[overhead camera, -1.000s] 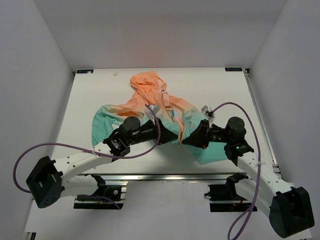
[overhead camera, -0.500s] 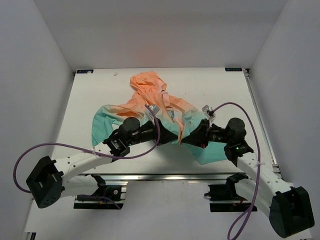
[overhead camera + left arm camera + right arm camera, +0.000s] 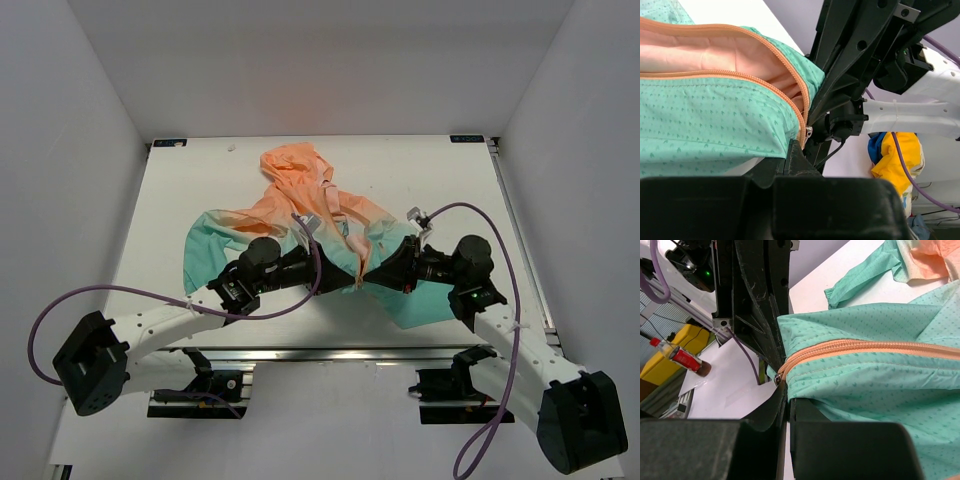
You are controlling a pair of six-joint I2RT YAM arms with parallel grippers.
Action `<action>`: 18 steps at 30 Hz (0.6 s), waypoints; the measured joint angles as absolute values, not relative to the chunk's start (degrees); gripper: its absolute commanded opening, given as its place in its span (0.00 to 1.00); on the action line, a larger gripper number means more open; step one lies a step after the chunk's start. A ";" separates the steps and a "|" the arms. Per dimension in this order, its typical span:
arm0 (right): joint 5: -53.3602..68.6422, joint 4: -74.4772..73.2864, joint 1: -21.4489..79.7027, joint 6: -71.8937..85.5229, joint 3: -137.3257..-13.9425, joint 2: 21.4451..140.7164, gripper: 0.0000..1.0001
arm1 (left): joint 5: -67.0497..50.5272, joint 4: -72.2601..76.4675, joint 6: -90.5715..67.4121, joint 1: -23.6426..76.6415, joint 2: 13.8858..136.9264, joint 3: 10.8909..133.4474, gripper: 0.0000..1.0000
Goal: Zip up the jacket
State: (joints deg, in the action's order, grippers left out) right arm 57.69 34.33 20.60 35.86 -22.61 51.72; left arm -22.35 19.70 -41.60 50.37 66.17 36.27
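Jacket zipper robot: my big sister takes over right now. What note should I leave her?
Left claw: shut on the jacket hem, at the bottom of the orange zipper.
Right claw: shut on the hem from the opposite side, facing the left one.
Jacket lies crumpled on the table, hood far, hem near the arms.
Done: both zipper halves seem to meet at the metal slider.
To do: zipper gapes open above it; pull the slider up.

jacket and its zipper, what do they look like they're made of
Jacket: thin woven synthetic, probably nylon or polyester; matte teal with tiny printed marks and crisp fine wrinkles.
Zipper: orange, fine close-set teeth on matching tape, likely a plastic coil; the small bit at its end glints like metal.
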 measured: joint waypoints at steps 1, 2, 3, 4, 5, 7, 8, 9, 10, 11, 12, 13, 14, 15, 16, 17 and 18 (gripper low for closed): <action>57.54 34.04 20.58 35.79 -22.61 51.44 0.00 | -22.24 19.70 -41.67 50.37 66.17 36.25 0.00; 57.39 33.50 20.58 35.64 -22.61 51.07 0.00 | -22.06 19.70 -41.78 50.37 66.15 36.25 0.00; 57.25 32.93 20.58 35.55 -22.61 50.59 0.00 | -21.87 19.68 -41.89 50.37 66.15 36.25 0.00; 57.17 32.36 20.58 35.35 -22.61 50.06 0.00 | -21.67 19.68 -42.02 50.37 66.15 36.25 0.00; 57.14 31.64 20.58 35.07 -22.61 49.47 0.00 | -21.45 19.62 -42.06 50.37 66.11 36.25 0.00; 57.14 30.13 20.58 34.17 -22.61 48.49 0.00 | -20.75 19.25 -42.26 50.37 65.91 36.23 0.00; 57.17 29.19 20.58 33.82 -22.61 48.03 0.00 | -20.36 19.05 -42.30 50.37 65.78 36.23 0.00; 57.19 28.18 20.58 33.19 -22.61 47.64 0.00 | -20.05 18.87 -42.33 50.37 65.65 36.23 0.00; 57.23 27.24 20.58 32.60 -22.61 47.35 0.00 | -19.75 18.68 -42.35 50.37 65.45 36.23 0.00; 57.36 26.30 20.58 32.10 -22.61 47.13 0.00 | -19.38 18.41 -42.44 50.37 65.19 36.23 0.00; 57.58 25.41 20.58 31.40 -22.61 46.98 0.00 | -19.00 18.33 -42.44 50.37 64.90 36.23 0.00; 57.82 24.60 20.58 30.85 -22.61 46.87 0.00 | -18.81 18.31 -42.46 50.37 64.73 36.23 0.00; 58.11 23.77 20.58 30.33 -22.61 46.81 0.00 | -18.50 18.24 -42.48 50.37 64.40 36.23 0.00; 58.54 23.09 20.58 29.69 -22.61 46.81 0.00 | -18.35 18.22 -42.48 50.37 64.16 36.23 0.00; 58.85 22.59 20.58 29.26 -22.61 46.81 0.00 | -18.22 18.22 -42.48 50.37 63.99 36.23 0.00; 59.24 22.24 20.58 28.80 -22.61 46.81 0.00 | -18.11 18.24 -42.46 50.37 63.83 36.23 0.00; 59.57 22.09 20.58 28.38 -22.61 46.85 0.00 | -17.98 18.26 -42.46 50.37 63.70 36.23 0.00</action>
